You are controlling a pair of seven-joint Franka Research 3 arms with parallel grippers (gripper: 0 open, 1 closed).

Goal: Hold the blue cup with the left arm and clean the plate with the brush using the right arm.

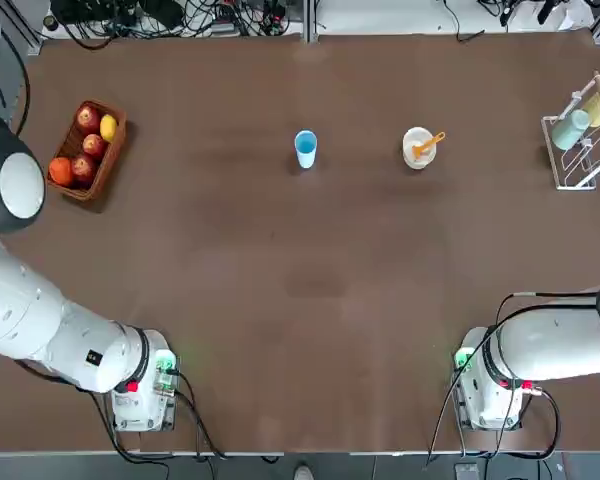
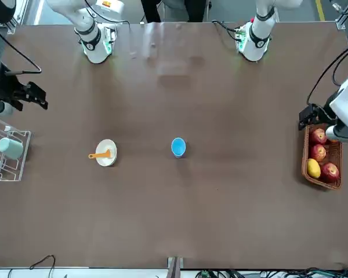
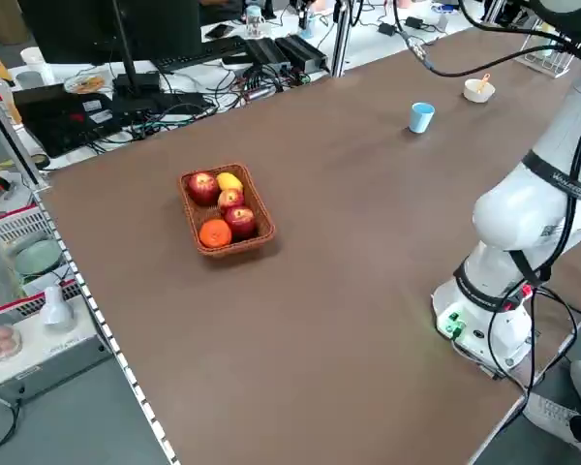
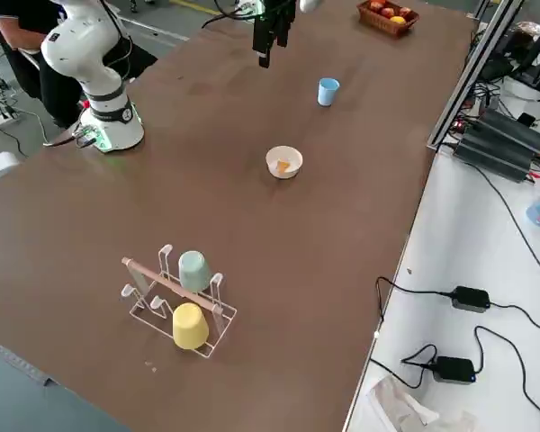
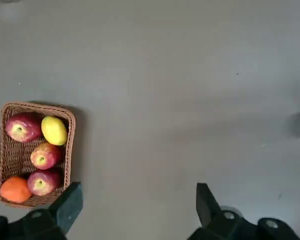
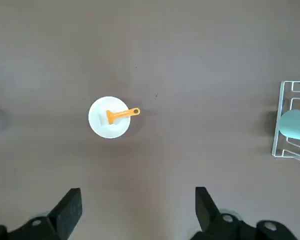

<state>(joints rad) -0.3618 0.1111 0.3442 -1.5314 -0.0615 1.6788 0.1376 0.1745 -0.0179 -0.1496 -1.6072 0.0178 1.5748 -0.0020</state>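
Blue cup: standing on the worktop, far half, near the middle
Brush: lying in the white bowl, right of the blue cup, handle over the rim
Left tool: held above the worktop, far left, by the fruit basket; fingers apart, gripping nothing
Right tool: raised over the worktop's right side; fingers apart
Rack: far right, two cups inside

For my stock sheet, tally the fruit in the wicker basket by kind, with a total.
Apples: 3
Yellow lemon-like fruit: 1
Orange: 1
Total in the basket: 5
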